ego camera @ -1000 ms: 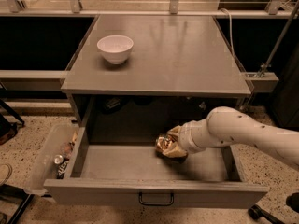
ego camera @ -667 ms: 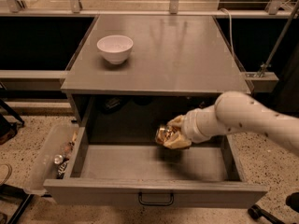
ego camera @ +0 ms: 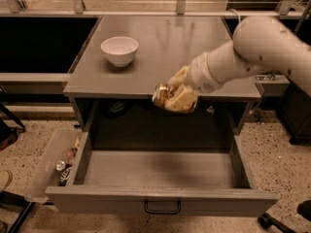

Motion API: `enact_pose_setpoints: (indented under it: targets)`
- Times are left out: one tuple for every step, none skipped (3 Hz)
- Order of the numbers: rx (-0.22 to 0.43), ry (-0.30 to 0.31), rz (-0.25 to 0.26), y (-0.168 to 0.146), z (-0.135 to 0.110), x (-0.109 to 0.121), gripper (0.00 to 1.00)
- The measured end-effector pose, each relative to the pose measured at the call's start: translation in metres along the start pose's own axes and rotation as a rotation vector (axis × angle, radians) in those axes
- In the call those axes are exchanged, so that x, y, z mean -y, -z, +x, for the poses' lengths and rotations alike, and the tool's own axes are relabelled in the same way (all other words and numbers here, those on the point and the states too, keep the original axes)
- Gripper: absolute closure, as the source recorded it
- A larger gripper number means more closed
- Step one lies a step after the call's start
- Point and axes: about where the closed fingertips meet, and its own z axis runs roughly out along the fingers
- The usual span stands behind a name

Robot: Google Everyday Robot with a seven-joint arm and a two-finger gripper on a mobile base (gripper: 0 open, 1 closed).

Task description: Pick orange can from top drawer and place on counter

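My gripper [ego camera: 174, 96] is shut on the orange can [ego camera: 162, 94], a small shiny orange-gold can. It holds the can in the air at the level of the counter's front edge, above the open top drawer [ego camera: 160, 169]. The can points left out of the fingers. The drawer is pulled fully out and its grey floor is bare. The counter [ego camera: 160, 52] is a flat grey top behind the can. My white arm reaches in from the upper right.
A white bowl [ego camera: 119, 50] stands on the counter's left side. A translucent plastic bin [ego camera: 51, 166] with small items hangs at the drawer's left. The drawer front has a dark pull handle [ego camera: 162, 208]. A chair caster [ego camera: 265, 221] is at bottom right.
My gripper has lifted the orange can up out of the drawer, from near the drawer floor to the height of the counter's front edge.
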Motion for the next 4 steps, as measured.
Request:
enact_pose_setpoints:
  targets:
    - [0.030, 0.026, 0.061, 0.051, -0.057, 0.047, 1.00]
    - [0.027, 0.040, 0.146, 0.087, -0.105, 0.093, 1.00]
    - [-0.007, 0.016, 0.197, 0.074, -0.113, 0.127, 1.00]
    - [-0.043, -0.015, 0.223, 0.032, -0.089, 0.150, 1.00]
